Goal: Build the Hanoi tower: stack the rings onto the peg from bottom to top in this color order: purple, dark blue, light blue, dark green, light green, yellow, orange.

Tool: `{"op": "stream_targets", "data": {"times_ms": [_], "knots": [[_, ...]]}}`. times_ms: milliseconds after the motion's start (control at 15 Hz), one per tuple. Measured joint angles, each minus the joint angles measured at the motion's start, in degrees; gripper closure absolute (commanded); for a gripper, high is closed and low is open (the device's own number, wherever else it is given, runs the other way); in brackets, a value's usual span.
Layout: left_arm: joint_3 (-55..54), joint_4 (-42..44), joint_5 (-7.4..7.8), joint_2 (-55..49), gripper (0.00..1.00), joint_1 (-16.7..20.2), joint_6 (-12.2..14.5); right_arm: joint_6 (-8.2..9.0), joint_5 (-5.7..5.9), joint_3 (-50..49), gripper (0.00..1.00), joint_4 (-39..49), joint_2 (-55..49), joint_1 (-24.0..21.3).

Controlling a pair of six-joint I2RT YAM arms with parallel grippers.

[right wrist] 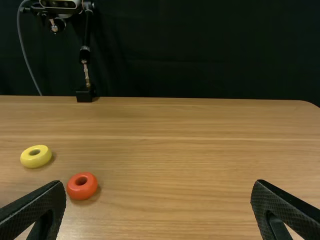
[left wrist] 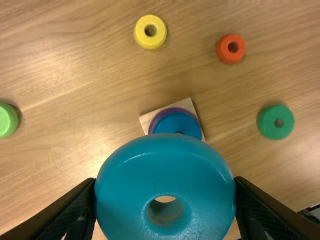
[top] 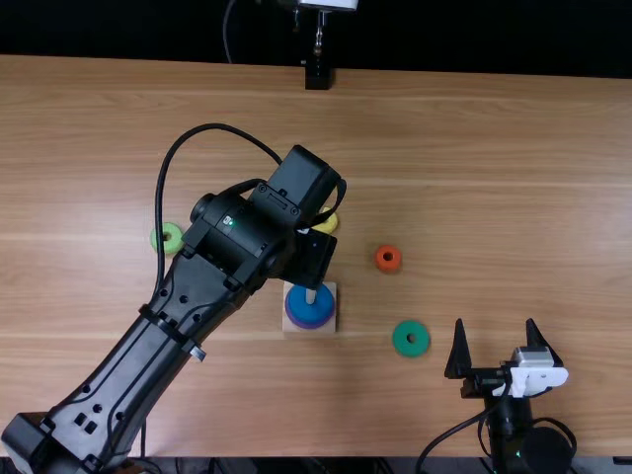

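Ring (left wrist: 165,162), light blue, clasped in left gripper (top: 314,259)

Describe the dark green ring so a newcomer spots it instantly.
On the wooden table, find the pale square base. Right of it, toward the right claw, lies the flat dark green ring. It is wider than the orange ring and deeper in color than the light green one.

And I'm working in what looks like a robotics lab: black cloth (right wrist: 175,50) is hanging behind my wooden surface (top: 494,197), a mounted camera (right wrist: 60,4) is facing me!
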Motion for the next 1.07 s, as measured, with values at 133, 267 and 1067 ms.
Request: {"op": "stream_targets", "data": {"times_ms": [133, 267, 1067], "knots": [[0.0, -0.04, -0.15, 0.04, 1.0, -1.4, -1.07, 0.0, 0.0, 0.0, 0.0, -0.02, 0.0, 0.0], [-0.02, 0.04, -0.11, 0.76, 1.0, -2.16, -1.95, -0.02, -0.02, -0.02, 0.0, 0.0, 0.0, 0.0], [-0.02, 0.15, -0.11, 4.63, 1.0, -3.63, -4.31, 0.02, -0.02, 0.0, 0.0, -0.02, 0.0, 0.0]]}}
